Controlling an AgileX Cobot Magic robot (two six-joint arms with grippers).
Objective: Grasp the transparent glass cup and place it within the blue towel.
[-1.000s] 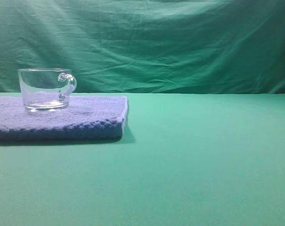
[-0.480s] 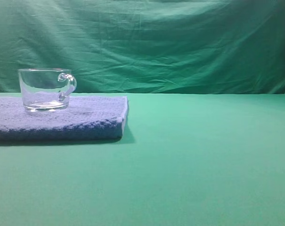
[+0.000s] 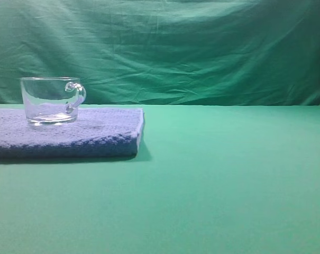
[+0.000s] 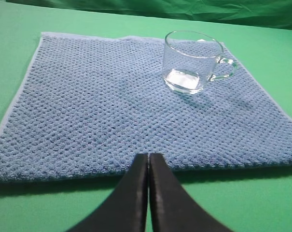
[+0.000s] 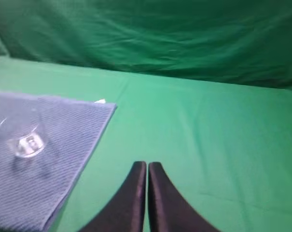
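The transparent glass cup stands upright on the blue towel at the left, handle to the right. It also shows in the left wrist view on the towel, and blurred in the right wrist view on the towel. My left gripper is shut and empty, at the towel's near edge, well short of the cup. My right gripper is shut and empty over the green table, right of the towel. Neither gripper shows in the exterior high view.
A green cloth covers the table. A wrinkled green backdrop hangs behind it. The towel's right edge stands raised above the cloth.
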